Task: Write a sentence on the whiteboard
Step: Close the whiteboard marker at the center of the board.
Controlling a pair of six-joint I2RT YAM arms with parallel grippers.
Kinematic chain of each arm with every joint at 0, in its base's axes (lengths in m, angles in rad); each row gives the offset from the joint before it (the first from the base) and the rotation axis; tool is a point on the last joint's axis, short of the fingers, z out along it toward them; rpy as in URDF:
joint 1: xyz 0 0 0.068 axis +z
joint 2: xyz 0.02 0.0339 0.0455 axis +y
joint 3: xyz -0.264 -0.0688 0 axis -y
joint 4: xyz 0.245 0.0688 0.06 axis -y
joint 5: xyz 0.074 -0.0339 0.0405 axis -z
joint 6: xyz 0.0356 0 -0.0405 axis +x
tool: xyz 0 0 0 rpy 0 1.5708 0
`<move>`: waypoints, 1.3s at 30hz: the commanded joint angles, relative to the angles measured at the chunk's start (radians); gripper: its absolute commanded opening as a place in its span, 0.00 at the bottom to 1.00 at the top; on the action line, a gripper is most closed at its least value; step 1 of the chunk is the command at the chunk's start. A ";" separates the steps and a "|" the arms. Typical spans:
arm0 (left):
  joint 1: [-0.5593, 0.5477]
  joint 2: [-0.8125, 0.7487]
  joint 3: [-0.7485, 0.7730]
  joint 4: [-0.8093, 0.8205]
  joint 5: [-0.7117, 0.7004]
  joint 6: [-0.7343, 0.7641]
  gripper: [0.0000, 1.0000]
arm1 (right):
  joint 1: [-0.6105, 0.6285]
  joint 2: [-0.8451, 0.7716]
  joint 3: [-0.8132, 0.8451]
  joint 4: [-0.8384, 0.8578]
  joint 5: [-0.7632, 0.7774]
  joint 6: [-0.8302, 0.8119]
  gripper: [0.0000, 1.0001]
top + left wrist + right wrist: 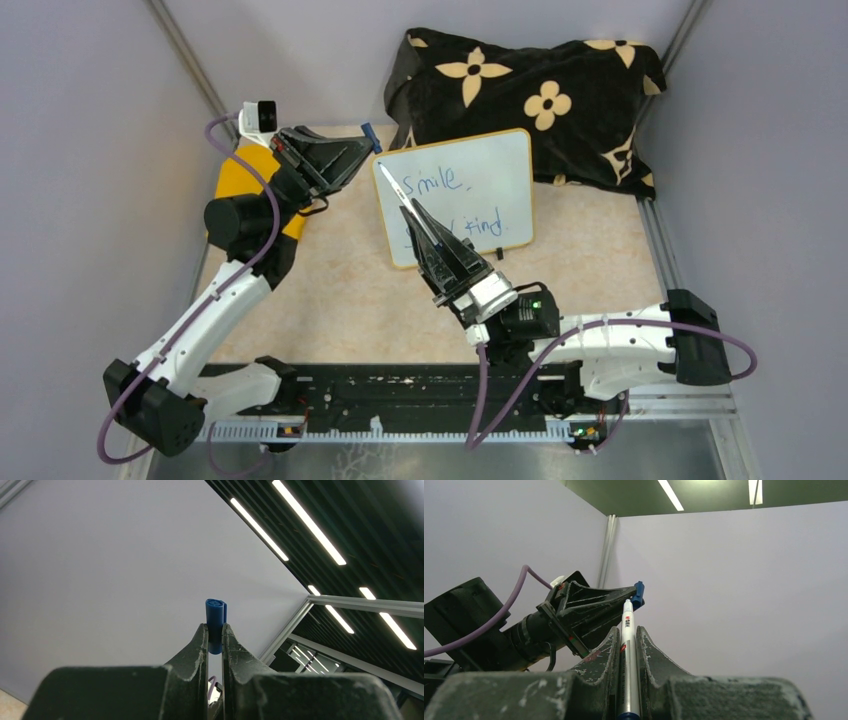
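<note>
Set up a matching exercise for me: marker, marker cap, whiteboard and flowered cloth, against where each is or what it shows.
Things:
1 marker
2 blue marker cap
3 whiteboard
4 black flowered cloth

States:
A clamped in the left gripper
B bears blue writing
C bunched behind the whiteboard
D clamped in the right gripper

Pairs: 1-D, 2-A, 3-B, 4-C
</note>
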 commanded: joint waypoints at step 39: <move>-0.032 -0.046 0.013 -0.008 0.016 0.048 0.00 | 0.012 0.002 0.026 0.050 0.008 -0.030 0.00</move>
